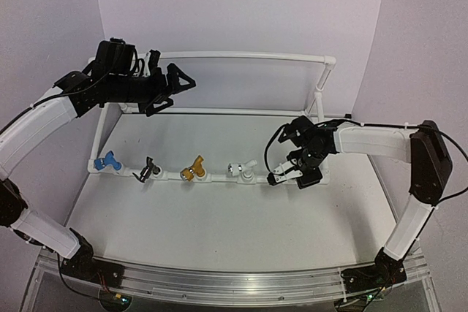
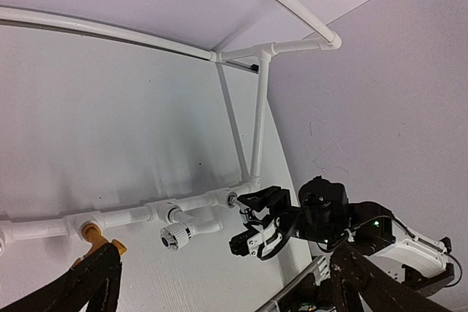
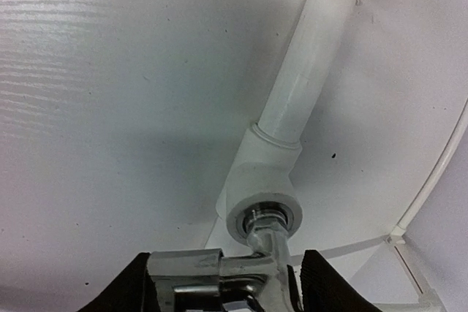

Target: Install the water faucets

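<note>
Right tool (image 1: 284, 173) closing on the silver faucet (image 3: 212, 272), one finger on each side of its body. The faucet's stem sits in the end socket (image 3: 262, 184) of the pipe frame (image 1: 241, 55), at the right end of the front rail, just past the white faucet (image 1: 241, 169). Gold faucet (image 1: 194, 169), black faucet (image 1: 148, 169) and blue faucet (image 1: 107, 161) are on the same rail, going left. Left tool (image 1: 172, 91) has its jaws wide apart, gripping nothing, raised near the frame's back-left corner. The frame stands on the table (image 1: 219, 231).

It is a robotics lab bench: white table (image 1: 219, 217), plain lilac backdrop (image 1: 241, 5), aluminium mounting rail (image 1: 234, 279).
</note>
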Robot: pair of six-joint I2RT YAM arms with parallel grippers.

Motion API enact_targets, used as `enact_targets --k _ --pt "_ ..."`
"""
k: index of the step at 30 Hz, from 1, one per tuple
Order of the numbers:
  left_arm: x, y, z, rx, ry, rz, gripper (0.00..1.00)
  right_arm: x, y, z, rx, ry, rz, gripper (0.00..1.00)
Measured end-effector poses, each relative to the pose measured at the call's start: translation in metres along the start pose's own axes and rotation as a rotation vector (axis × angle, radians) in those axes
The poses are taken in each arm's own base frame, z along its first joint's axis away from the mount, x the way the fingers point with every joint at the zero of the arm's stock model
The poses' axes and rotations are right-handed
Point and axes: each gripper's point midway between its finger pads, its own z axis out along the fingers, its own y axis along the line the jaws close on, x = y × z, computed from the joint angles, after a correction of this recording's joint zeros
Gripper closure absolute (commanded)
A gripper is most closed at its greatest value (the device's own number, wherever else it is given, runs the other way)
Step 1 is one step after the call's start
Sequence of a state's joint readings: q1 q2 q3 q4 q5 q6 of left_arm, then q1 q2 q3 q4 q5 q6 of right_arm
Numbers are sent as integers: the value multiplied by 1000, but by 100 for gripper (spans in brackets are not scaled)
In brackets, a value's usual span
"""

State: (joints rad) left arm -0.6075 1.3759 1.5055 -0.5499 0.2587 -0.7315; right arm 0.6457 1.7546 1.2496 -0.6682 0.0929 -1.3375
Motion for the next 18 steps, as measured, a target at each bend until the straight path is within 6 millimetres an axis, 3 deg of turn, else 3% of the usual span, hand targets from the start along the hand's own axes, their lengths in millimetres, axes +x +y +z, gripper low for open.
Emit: enact_targets --k 18 --pt "0 0 0 0 0 -1 1 -6 -3 4 -76 -12 271 41"
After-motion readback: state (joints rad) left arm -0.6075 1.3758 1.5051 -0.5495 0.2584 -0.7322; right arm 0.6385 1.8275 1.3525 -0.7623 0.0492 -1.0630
